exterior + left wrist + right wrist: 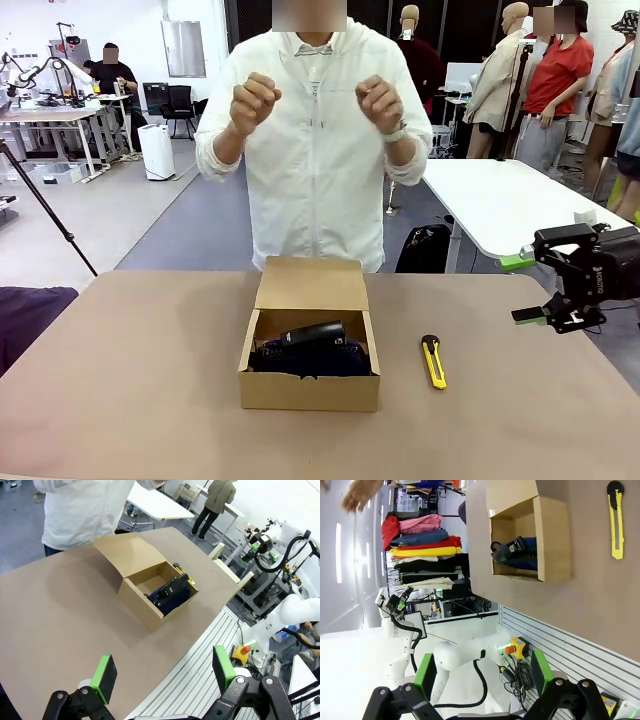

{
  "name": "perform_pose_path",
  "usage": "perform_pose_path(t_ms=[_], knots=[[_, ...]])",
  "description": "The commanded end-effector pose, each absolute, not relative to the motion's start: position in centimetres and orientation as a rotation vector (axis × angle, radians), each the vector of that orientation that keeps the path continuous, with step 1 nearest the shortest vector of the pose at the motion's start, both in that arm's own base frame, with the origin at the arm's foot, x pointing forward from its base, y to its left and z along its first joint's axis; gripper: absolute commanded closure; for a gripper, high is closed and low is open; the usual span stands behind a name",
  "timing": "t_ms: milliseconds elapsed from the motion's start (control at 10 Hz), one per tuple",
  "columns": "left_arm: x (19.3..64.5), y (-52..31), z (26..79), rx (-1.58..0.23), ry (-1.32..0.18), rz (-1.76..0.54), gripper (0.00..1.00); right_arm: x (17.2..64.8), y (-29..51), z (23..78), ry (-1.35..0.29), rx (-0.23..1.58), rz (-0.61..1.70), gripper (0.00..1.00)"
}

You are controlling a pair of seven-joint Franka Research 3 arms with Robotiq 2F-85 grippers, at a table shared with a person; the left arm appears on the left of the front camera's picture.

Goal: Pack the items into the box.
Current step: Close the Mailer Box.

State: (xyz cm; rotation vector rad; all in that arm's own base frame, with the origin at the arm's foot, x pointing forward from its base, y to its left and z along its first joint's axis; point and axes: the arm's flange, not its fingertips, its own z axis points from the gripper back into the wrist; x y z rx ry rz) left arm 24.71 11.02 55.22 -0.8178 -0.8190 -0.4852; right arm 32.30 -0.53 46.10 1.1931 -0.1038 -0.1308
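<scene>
A yellow-and-black utility knife (432, 361) lies flat on the brown table (140, 400) (black end toward the white-jacketed person (315, 150))

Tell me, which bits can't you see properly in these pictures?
- The pouch: front view, its lower part hides behind the front wall of the box, and the stapler lies on top of it.
- The knife: left wrist view, partly behind the box.
- The person's hand: right wrist view, blurry and cut off by the top edge.
</scene>
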Motion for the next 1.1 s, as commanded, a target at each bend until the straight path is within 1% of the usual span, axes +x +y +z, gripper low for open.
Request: perform_pose_path(t_ms=[0, 800, 900, 1000], knots=[[24.6, 11.0, 55.0, -0.821, -0.829, -0.495, 0.00, 32.3, -0.8, 46.5, -0.112, 1.192, -0.115, 0.00], [24.7, 11.0, 55.2, -0.818, -0.819, -0.485, 0.00, 32.3, -0.5, 46.1, -0.104, 1.193, -0.131, 0.00], [27.8, 10.3, 53.4, -0.838, -0.750, -0.470, 0.00, 33.8, 0.3, 44.9, -0.132, 1.188, -0.125, 0.00], [30.6, 8.5, 51.0, -0.856, -0.728, -0.481, 0.00, 35.7, 1.9, 43.6, -0.201, 1.130, -0.127, 0.00]])
